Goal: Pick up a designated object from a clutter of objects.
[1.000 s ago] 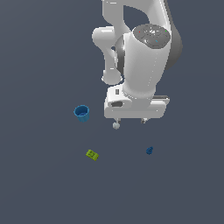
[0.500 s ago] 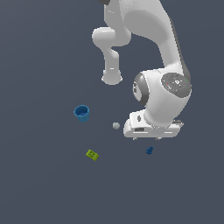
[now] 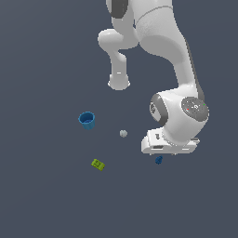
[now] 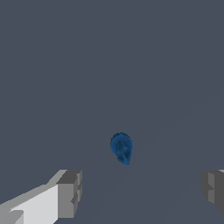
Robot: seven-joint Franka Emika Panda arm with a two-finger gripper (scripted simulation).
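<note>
Exterior view gives you hand body low over dark blue piece [image 3: 158, 160], piece just peeking out below it; fingers hidden there, so jaw state unreadable from that view. Wrist view fills gap: gripper [image 4: 142, 192] jaws spread wide, piece [image 4: 121, 148] on grey floor between and ahead of fingertips [image 4: 70, 192], untouched. Only exterior view shows you light blue cup [image 3: 87, 119], grey-white ball [image 3: 123, 133], lime green block [image 3: 97, 164], all well apart from piece. Table edges not visible; placement against them cannot tell.
</note>
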